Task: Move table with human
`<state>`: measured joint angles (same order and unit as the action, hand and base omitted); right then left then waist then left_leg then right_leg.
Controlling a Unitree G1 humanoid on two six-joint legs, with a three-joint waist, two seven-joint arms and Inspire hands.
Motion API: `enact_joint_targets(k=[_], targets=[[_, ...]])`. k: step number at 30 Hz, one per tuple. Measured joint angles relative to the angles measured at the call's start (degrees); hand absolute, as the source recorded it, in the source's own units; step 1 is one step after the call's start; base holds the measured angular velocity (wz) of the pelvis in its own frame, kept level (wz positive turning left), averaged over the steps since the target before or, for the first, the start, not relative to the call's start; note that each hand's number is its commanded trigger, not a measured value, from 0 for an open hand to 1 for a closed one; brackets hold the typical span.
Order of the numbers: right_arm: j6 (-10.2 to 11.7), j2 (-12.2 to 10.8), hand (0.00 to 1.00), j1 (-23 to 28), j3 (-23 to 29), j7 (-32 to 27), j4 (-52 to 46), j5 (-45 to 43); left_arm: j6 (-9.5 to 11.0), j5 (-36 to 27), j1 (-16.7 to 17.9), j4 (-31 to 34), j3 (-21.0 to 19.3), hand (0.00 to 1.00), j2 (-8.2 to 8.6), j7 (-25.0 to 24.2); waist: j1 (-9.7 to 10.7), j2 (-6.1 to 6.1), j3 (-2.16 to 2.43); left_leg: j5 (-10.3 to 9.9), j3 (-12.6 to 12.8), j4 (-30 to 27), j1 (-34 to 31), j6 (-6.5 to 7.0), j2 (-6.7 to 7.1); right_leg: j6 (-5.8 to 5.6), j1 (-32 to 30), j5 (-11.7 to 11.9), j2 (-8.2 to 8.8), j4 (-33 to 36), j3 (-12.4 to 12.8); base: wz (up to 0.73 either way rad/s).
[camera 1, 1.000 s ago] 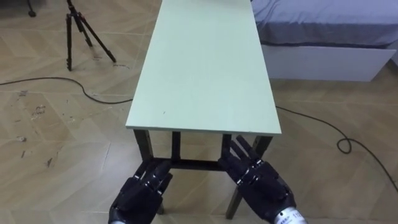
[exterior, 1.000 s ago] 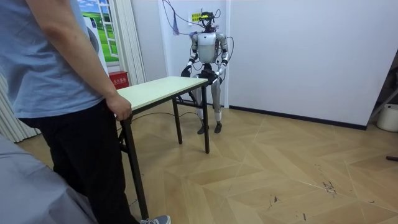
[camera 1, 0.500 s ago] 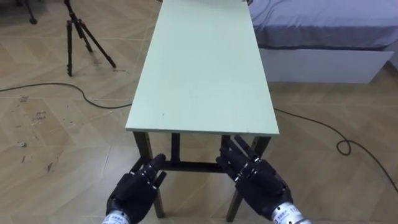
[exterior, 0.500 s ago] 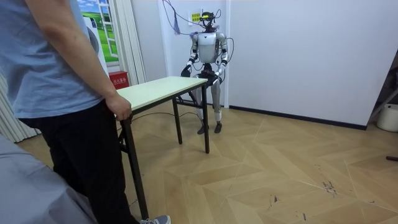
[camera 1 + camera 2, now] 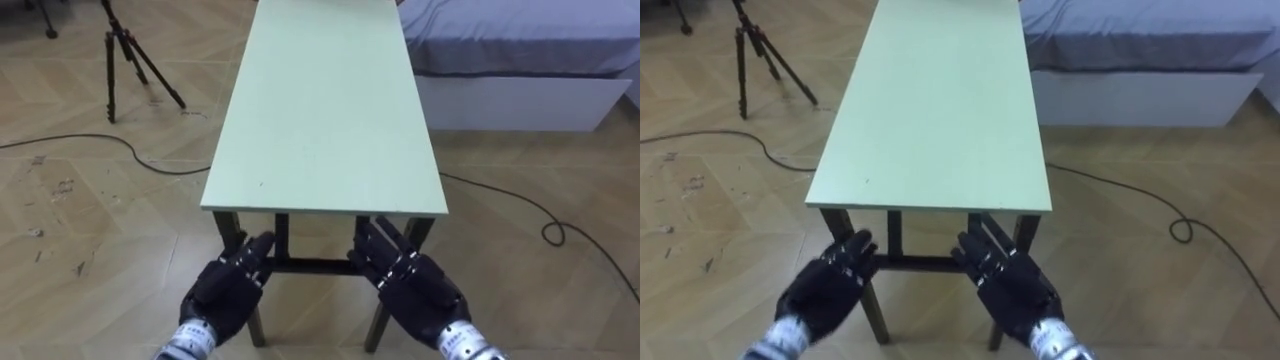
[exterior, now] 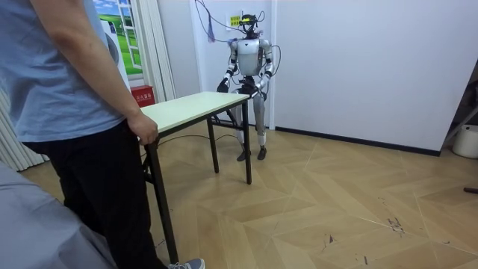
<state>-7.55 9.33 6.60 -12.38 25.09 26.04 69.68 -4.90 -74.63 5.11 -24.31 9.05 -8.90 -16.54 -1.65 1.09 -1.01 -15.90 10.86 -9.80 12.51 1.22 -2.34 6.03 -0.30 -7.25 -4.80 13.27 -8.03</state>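
Table [image 5: 325, 110] first: a long one with a pale green top and dark legs, standing on the wooden herringbone floor [image 6: 336, 202] between the robot at one short end and a person [image 6: 67, 112] at the other. The person stands close against their end, and the person's hand [image 6: 142, 128] is curled over the corner of the top. At the far end in the room view the robot stands upright, close to the white wall [image 6: 358, 60], facing down the length of the table with its forearms raised towards the edge. Seen from its head, the left hand [image 5: 228, 290] and the right hand [image 5: 415, 292] are held out low, just below the near edge of the top and side by side, each in line with one of the dark legs at that end. Both have their fingers stretched forward and loosely spread, closed round nothing (whether the fingertips actually touch the frame under the top, I cannot tell). A black tripod [image 5: 130, 50] stands on the floor off to the robot's left of the table, and a bed [image 5: 520, 40] with a grey cover lies along its right, near the far end.
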Motion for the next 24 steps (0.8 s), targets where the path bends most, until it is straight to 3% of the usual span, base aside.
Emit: enact_joint_targets(k=[2, 7, 24], targets=[[-0.15, -0.11, 0.0, -0.35, -0.08, -0.14, 0.0, 0.0, -0.19, -0.22, -1.66, 0.32, 0.05, 0.0, 0.49, 0.23, -0.01, 0.02, 0.01, 0.0, 0.0, -0.01, 0.01, 0.0, 0.03, 0.02, -0.16, -0.02, 0.01, 0.26, 0.04, 0.0], [-0.63, -0.37, 0.0, -1.06, -0.14, -1.3, 0.02, 0.0, -1.46, -0.22, -1.85, 0.96, 0.24, 0.0, 0.5, 0.79, 0.47, 0.07, 0.05, 0.0, -0.03, -0.29, -0.65, 0.0, 0.01, 0.19, -0.27, 0.22, 0.02, 0.09, -0.01, 0.0], [-0.77, -1.15, 0.0, -2.87, -0.37, -1.22, 3.01, 1.85, -2.32, -3.11, -1.98, 3.08, 0.02, 0.0, 0.42, 4.69, 1.21, 0.24, 0.13, 0.01, -0.15, -0.77, -1.01, 0.0, -0.07, 0.22, -0.24, 0.91, -0.08, -0.86, 0.02, 0.0]])
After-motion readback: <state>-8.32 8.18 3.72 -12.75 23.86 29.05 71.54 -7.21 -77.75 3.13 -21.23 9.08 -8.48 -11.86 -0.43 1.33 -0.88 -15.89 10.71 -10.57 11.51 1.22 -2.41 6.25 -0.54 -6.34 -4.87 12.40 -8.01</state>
